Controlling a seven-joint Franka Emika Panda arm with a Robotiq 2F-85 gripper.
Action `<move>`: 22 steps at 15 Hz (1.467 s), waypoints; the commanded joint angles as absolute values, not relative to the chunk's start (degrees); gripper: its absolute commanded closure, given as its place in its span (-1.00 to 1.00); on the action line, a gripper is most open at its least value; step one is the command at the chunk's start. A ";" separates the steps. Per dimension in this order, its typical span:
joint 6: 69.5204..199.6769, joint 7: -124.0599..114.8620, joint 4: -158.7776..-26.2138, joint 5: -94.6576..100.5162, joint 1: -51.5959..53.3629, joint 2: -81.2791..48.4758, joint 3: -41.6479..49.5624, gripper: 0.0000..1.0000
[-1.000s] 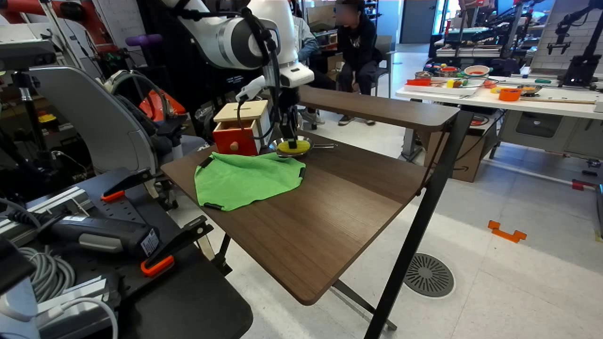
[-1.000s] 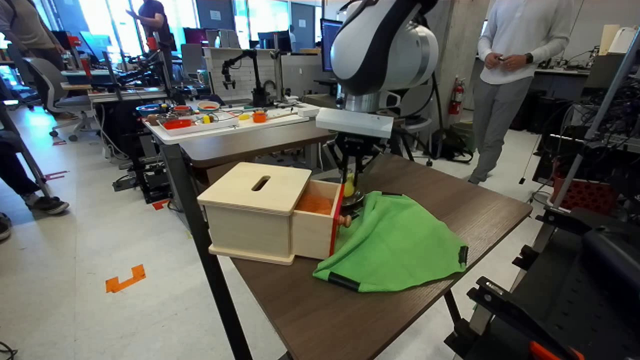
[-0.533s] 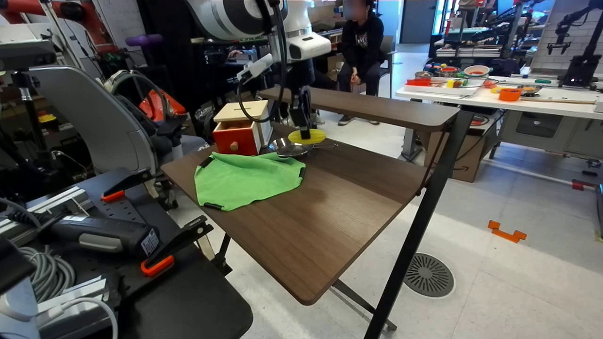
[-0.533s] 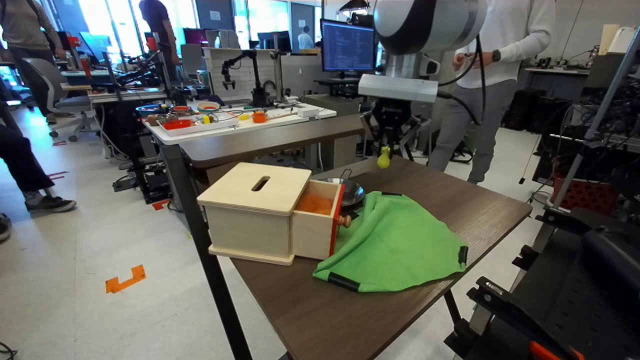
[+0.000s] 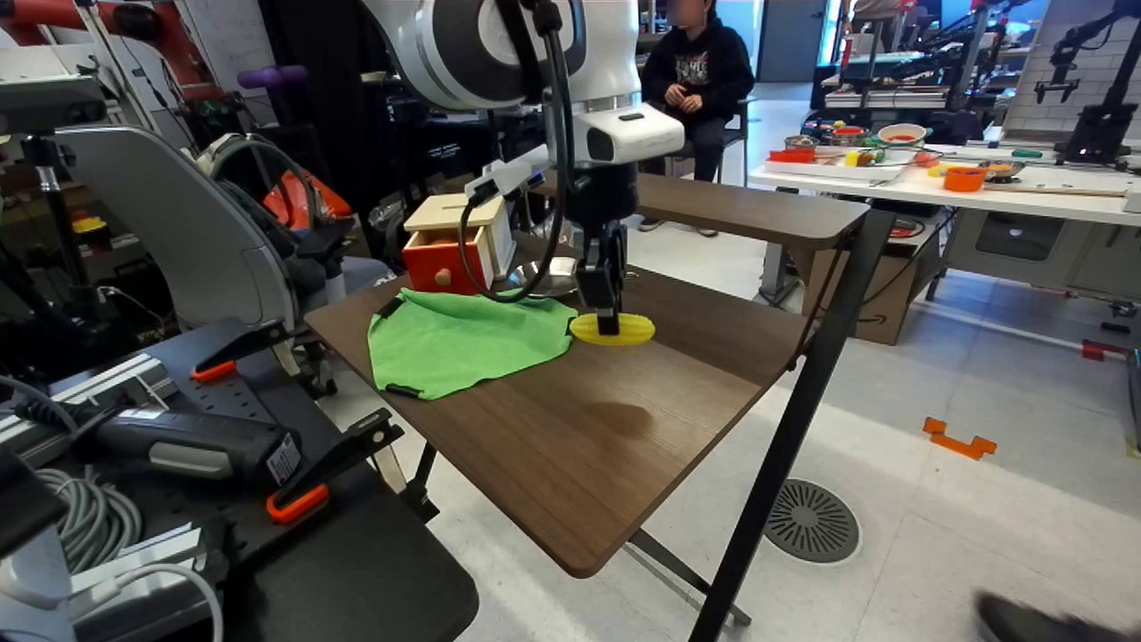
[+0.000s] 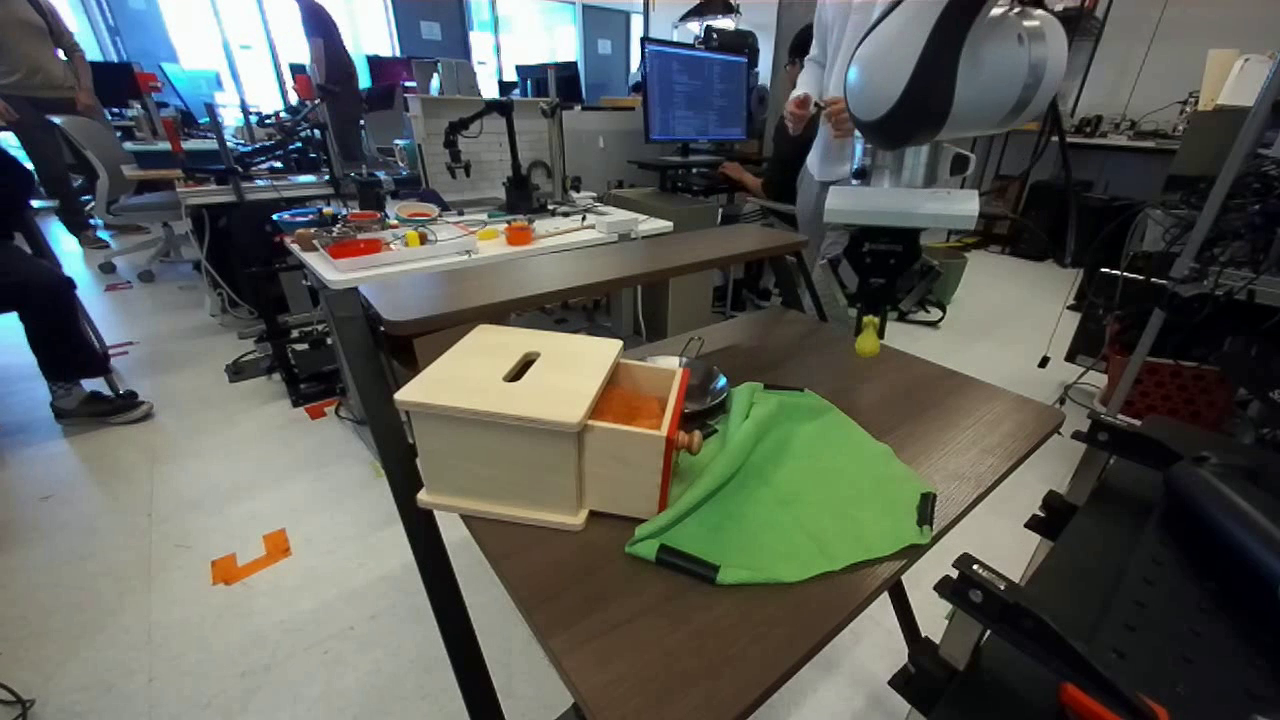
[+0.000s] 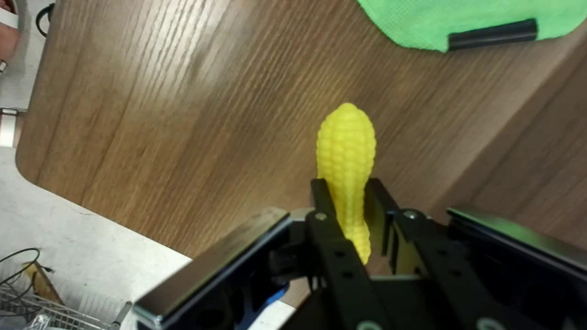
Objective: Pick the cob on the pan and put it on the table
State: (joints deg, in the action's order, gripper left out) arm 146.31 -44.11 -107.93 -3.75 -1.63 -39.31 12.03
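Observation:
The yellow cob [image 5: 635, 330] hangs above the brown table [image 5: 553, 481], with a shadow on the tabletop below it. My gripper [image 5: 609, 323] is shut on the cob, one finger on each side of it. In the wrist view the cob [image 7: 346, 142] sticks out past the fingertips of my gripper [image 7: 347, 187]. The table [image 7: 183, 137] lies below. In an exterior view the cob [image 6: 867, 340] shows end-on at the gripper [image 6: 870, 322], past the green cloth. The steel pan [image 6: 708, 388] stands behind the drawer box with nothing seen in it.
The green cloth [image 5: 463, 339] with black clips lies on the table; its corner [image 7: 481, 27] shows in the wrist view. A wooden box [image 6: 510, 430] with an open red-fronted drawer stands beside the pan. A raised shelf [image 5: 758, 209] runs along one side of the table.
The cob was lifted out of the pan in my gripper. It then moved away from the pan and box, over the tabletop, and came lower in the last half second.

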 commanded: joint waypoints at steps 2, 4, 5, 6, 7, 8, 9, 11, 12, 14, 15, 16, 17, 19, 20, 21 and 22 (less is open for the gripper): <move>147.49 -42.53 -107.53 -4.60 -2.38 -42.41 12.53 0.88; 147.22 -42.40 -107.22 -4.66 -2.51 -43.87 12.56 0.88; 147.12 -42.29 -107.14 -4.74 -2.59 -44.39 12.54 0.88; 146.93 -42.29 -107.17 -4.89 -2.65 -44.56 12.55 0.03; 146.77 -42.15 -107.24 -4.97 -2.74 -44.62 12.55 -0.01; 146.72 -42.38 -107.28 -4.84 -2.56 -44.47 12.84 -0.13; 146.75 -42.20 -107.69 -4.82 -2.62 -43.92 12.92 -0.29; 146.61 -41.97 -108.45 -4.75 -2.66 -42.74 13.19 -0.58; 146.57 -41.58 -109.28 -4.68 -2.67 -41.57 13.28 -0.72; 146.86 -40.37 -111.61 -4.63 -2.66 -38.22 13.34 -0.98; 147.20 -39.49 -113.28 -4.50 -2.52 -35.79 13.32 -1.00; 147.22 -38.20 -114.64 -4.58 -2.66 -33.65 12.97 -1.00; 147.44 -36.86 -116.74 -4.57 -2.52 -30.65 12.64 -1.00; 147.98 -32.82 -120.33 -5.43 -2.93 -25.55 10.72 -1.00; 147.34 -30.76 -121.77 -5.26 -2.59 -23.53 9.89 -1.00; 146.92 -28.34 -123.83 -5.16 -2.12 -21.65 8.66 -1.00; 146.11 -32.36 -117.78 -4.28 -1.87 -27.20 11.22 -1.00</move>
